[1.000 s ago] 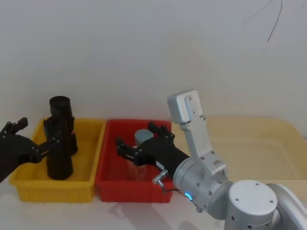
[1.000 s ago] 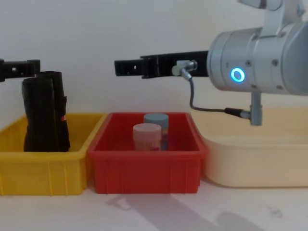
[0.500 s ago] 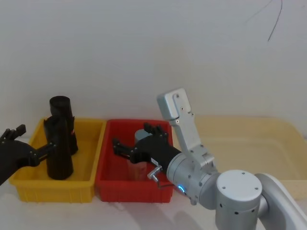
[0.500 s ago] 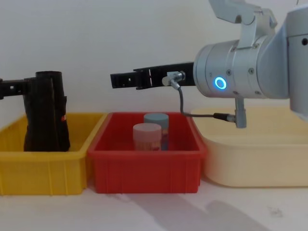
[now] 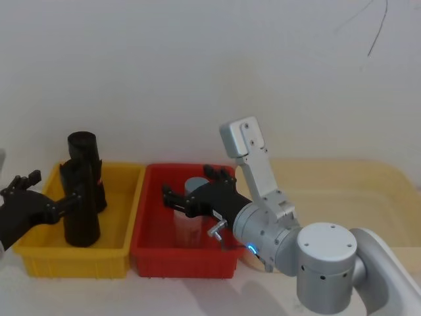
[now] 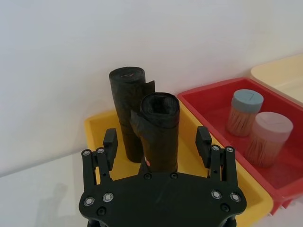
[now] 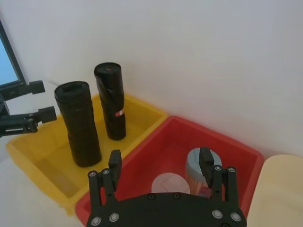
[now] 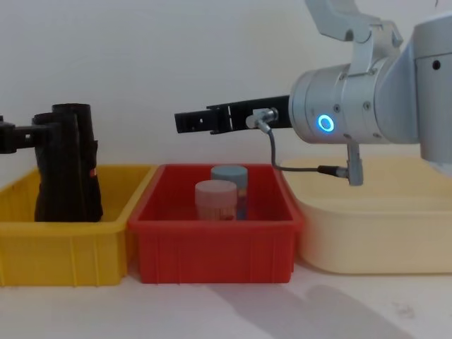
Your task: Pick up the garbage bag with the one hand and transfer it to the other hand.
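- Left hand (image 5: 52,189) hangs at the outer side of the yellow bin (image 5: 72,261), level with the upper part of the garbage bag (image 5: 82,214). Its fingers are spread wide and hold nothing. In the left wrist view the bag stands just ahead of the gap between them. In the head view one fingertip meets the bag's side, though I cannot tell if it touches.
- Right hand (image 5: 187,182), on the bulky blue-lit arm, reaches over the red bin (image 5: 171,263), fingers wide apart and empty, well above the jars.
- On the worktop (image 8: 233,311), a cream tub (image 5: 368,191) sits at the right, just beside the red bin.
- The yellow bin and the red bin stand side by side, walls touching.
- The garbage bag stands upright in the yellow bin, nearer the robot. A second roll (image 5: 84,148) with a small red mark stands just behind it.
- Two jars stand in the red bin, a pink-lidded jar (image 8: 215,200) in front of a blue-lidded jar (image 8: 229,175).
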